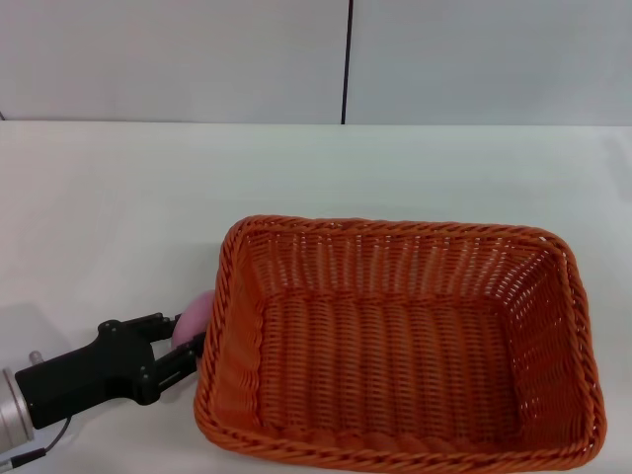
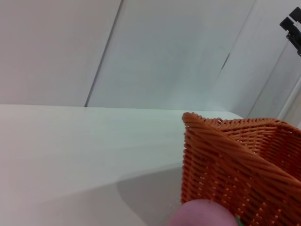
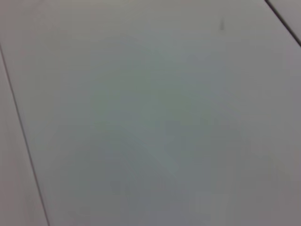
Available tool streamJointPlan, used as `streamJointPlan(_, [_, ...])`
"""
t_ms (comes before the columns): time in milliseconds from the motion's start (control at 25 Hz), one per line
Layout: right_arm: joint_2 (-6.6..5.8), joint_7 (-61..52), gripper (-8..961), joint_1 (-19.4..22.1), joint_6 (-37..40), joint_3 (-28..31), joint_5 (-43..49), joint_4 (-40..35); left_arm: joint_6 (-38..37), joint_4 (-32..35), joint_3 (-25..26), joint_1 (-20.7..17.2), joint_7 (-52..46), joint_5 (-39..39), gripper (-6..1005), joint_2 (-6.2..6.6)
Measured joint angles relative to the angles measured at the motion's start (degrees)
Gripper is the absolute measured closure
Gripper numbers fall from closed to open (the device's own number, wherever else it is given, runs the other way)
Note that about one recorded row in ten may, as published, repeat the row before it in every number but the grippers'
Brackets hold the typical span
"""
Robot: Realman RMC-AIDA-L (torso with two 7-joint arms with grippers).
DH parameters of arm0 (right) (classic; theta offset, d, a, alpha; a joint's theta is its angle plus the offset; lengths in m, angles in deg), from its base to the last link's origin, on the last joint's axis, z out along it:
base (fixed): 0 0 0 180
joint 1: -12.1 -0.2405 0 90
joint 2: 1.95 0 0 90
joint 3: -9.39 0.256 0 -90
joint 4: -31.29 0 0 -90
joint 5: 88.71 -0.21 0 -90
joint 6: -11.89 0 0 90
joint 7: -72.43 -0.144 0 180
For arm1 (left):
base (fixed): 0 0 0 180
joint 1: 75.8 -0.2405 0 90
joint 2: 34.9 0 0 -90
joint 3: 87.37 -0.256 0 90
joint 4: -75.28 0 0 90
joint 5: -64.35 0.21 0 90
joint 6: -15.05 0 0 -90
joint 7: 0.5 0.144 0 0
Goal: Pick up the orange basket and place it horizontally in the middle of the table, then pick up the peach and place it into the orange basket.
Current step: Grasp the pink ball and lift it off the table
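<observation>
My left gripper (image 1: 186,342) held the small pink round peach (image 1: 195,313) between its fingers, right beside the big orange woven basket (image 1: 395,346), ready to lift it in.

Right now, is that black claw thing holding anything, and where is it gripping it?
The left gripper has its fingers around the peach, on its two sides, right beside the basket. Whether they actually press it cannot be told.

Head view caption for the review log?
Left gripper closed on the peach beside the orange basket, which stands empty on the table.
</observation>
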Motion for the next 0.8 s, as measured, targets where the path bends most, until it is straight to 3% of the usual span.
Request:
streamJointPlan(320, [0.05,0.0,520,0.28,-0.53,0.17,0.0,0.01,-1.15,-0.61,0.68,0.49,0.0,-0.23,663,0.01])
streamJointPlan(600, [0.09,0.03,520,0.32,-0.95,0.25,0.0,0.09,-1.15,-0.61,1.29,0.54,0.0,-0.23,695,0.02])
streamJointPlan(800, [0.09,0.3,519,0.32,-0.96,0.51,0.0,0.26,0.41,-0.49,6.87,-0.01,0.0,-0.22,727,0.38])
